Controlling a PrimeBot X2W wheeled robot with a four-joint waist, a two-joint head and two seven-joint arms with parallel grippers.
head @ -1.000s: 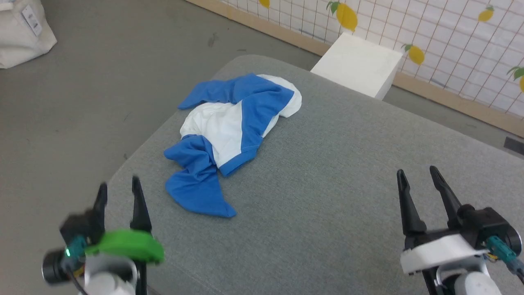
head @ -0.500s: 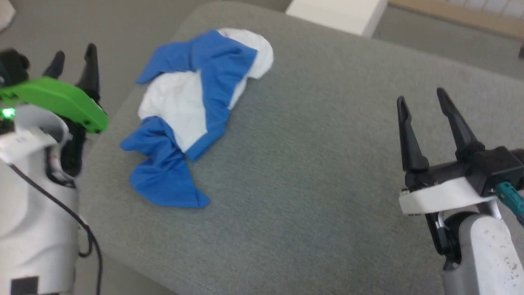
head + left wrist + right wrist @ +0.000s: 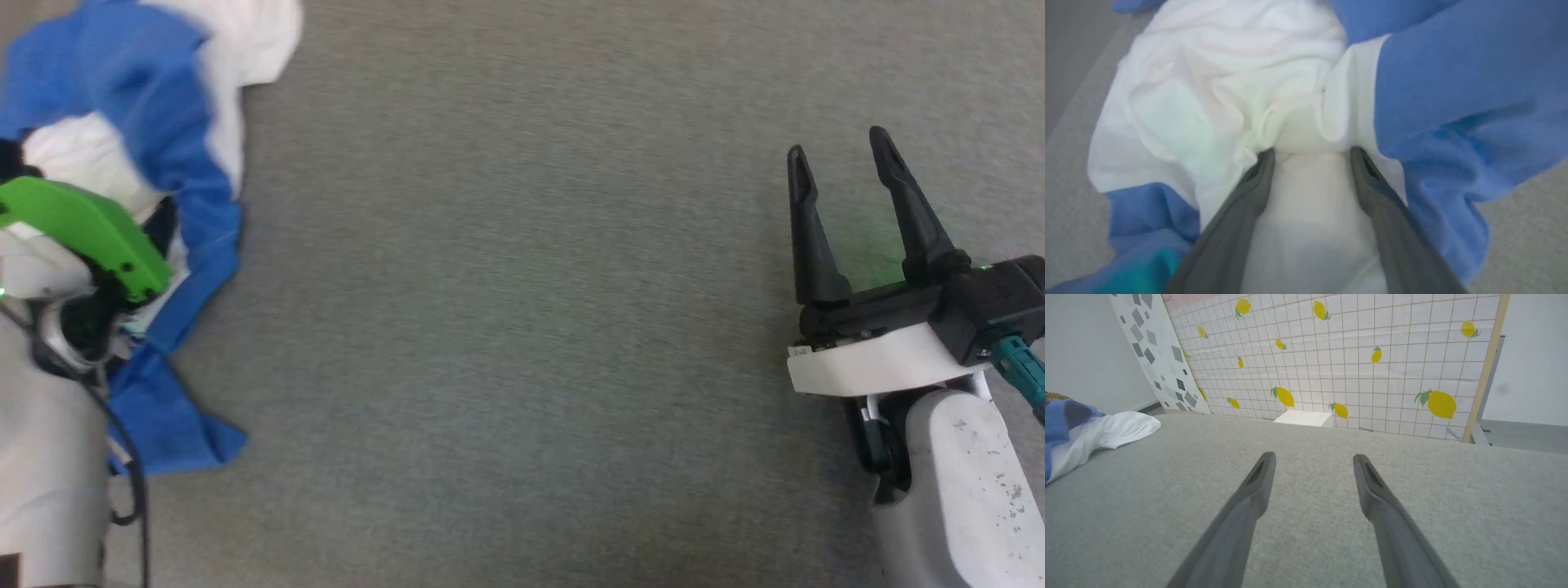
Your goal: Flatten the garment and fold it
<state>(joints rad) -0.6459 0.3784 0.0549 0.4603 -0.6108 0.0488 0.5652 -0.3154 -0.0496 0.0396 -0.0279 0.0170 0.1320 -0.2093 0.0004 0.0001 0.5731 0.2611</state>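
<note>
The garment (image 3: 192,175) lies crumpled at the left of the grey padded surface, with a white body and royal-blue sleeves. In the left wrist view my left gripper (image 3: 1310,153) is open and down on the garment (image 3: 1200,102). Its two fingertips press into white folds, with white cloth lying between them and a blue panel to the right. In the head view the green wrist cover (image 3: 82,233) hides those fingers. My right gripper (image 3: 841,155) stands open and holds nothing, far to the right, over bare surface. The right wrist view shows the right gripper (image 3: 1312,457) and the garment (image 3: 1098,430) at far left.
The grey padded surface (image 3: 522,327) stretches wide between the two arms. Beyond its far edge stand a white box (image 3: 1302,417) and a tiled wall panel with lemon prints (image 3: 1372,355). A speckled panel (image 3: 1155,347) leans at the left.
The head camera has tipped down and toward the surface, so the picture has shifted. My left arm has gone forward onto the garment. The right gripper has stayed open, but has moved lower.
</note>
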